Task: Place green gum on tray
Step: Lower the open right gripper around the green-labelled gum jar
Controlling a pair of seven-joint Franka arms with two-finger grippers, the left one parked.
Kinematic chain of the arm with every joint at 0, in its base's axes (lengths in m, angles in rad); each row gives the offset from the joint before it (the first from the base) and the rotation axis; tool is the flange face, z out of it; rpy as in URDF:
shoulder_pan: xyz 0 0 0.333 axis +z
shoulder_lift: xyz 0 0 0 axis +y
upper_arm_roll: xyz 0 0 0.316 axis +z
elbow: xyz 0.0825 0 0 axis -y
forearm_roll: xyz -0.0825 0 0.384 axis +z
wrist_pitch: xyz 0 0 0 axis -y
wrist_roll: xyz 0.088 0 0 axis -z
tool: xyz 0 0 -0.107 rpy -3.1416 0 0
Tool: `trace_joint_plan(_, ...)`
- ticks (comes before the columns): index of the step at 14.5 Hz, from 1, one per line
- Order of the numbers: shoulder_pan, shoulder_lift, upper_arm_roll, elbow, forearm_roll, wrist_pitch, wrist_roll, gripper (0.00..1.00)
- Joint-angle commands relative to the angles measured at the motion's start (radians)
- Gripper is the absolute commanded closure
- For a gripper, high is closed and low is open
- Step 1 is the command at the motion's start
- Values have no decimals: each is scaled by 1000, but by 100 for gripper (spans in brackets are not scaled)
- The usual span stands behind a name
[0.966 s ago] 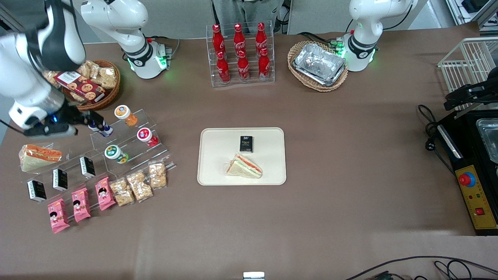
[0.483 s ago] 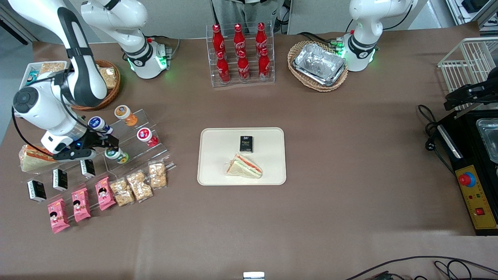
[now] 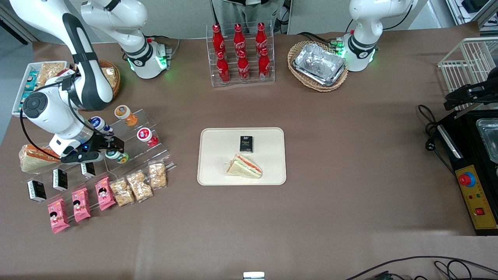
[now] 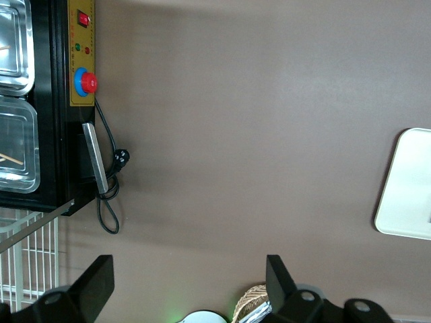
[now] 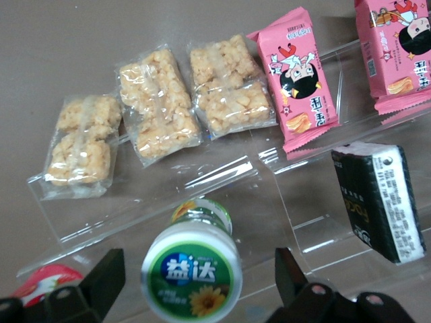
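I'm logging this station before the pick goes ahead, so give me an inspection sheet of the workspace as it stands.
Surface: brown table, no spills seen.
Job's things: green gum lies on the clear stepped rack, below the gripper's fingers and not gripped; tray at table centre carries a sandwich and a black packet.
Clutter: orange-lidded jar, red-lidded jar, pink snack packs, puffed rice bars, cola bottles, foil trays in a basket.
Grippers: gripper open, above the green gum.
Cables: black cord toward the parked arm's end.
Surroundings: black machine with red button.
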Motion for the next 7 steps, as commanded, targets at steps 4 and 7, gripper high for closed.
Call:
trace_joint_plan(4,4,31,-1,6,-1,41,11,65)
trace_joint_plan(7,1,21,0,8,-1,30,13,95)
